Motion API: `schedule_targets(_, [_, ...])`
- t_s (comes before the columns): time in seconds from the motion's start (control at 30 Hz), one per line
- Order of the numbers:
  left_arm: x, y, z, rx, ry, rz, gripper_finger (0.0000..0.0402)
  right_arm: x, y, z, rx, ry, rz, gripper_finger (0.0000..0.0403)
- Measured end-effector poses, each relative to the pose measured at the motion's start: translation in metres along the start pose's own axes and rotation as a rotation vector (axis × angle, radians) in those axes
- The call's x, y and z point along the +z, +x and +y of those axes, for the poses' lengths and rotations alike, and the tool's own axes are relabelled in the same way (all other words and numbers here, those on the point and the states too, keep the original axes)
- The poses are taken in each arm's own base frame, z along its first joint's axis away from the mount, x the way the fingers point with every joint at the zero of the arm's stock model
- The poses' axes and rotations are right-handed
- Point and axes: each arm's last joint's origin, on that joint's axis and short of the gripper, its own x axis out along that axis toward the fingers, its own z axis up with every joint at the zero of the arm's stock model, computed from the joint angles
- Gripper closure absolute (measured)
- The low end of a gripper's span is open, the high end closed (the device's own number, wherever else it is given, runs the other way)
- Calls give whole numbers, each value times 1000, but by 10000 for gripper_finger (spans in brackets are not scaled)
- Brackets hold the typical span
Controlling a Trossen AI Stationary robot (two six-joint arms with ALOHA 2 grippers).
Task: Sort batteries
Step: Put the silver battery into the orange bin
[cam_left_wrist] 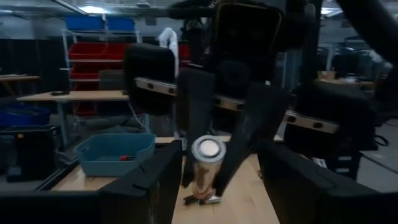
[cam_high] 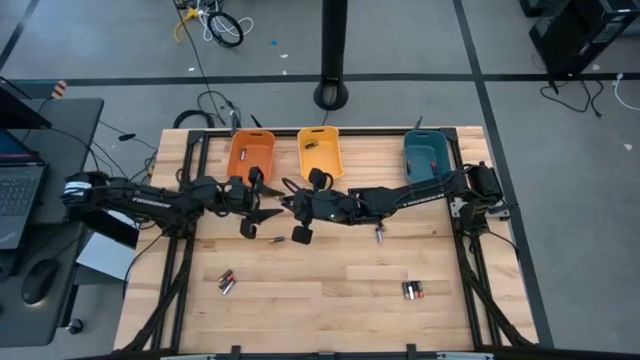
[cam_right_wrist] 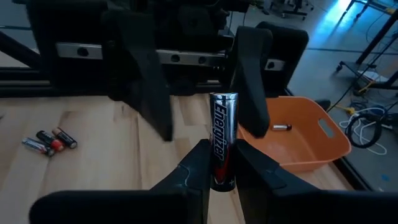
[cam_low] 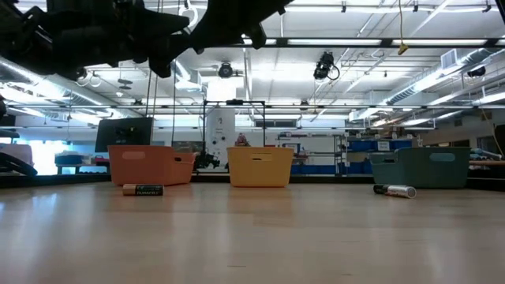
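Right gripper fingers clamped on a silver-and-black cylindrical battery, left gripper fingers spread wide around it, above the pale wooden bench.

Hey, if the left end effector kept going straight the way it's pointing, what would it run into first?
Probably the battery clamped in the right end effector. It sits dead ahead of the left end effector, end-on between its open fingers. How close is hard to judge.

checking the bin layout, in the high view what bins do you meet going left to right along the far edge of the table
orange bin → yellow bin → teal bin
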Motion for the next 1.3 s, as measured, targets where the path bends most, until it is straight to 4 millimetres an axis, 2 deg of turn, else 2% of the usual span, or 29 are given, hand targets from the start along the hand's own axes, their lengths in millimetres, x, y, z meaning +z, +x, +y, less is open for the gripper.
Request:
schedule_targets(0.13, [1, 7, 0, -23, 2, -4, 187, 0, 0, 0, 3, -3, 1, 339])
schedule_targets(0.23, [1, 9, 1, -24, 6, -27, 207, 0, 0, 0, 3, -3, 0, 337])
schedule_targets(0.37, [1, 10, 1, -25, 16, -33, 260, 0, 0, 0, 4, -3, -1, 337])
schedule_targets(0.53, [1, 10, 1, -33, 62, -36, 347, 1, 0, 1, 9, -7, -6, 337])
schedule_targets(0.93, [3, 9, 1, -17, 86, -57, 348, 1, 0, 0, 2, -4, -12, 322])
schedule_targets(1.1, [8, 10, 2, -13, 91, -77, 348, 2, -1, 0, -31, -1, -15, 295])
schedule_targets(1.3, [21, 18, 7, -24, 104, -75, 348, 9, -12, -1, -106, -24, -34, 250])
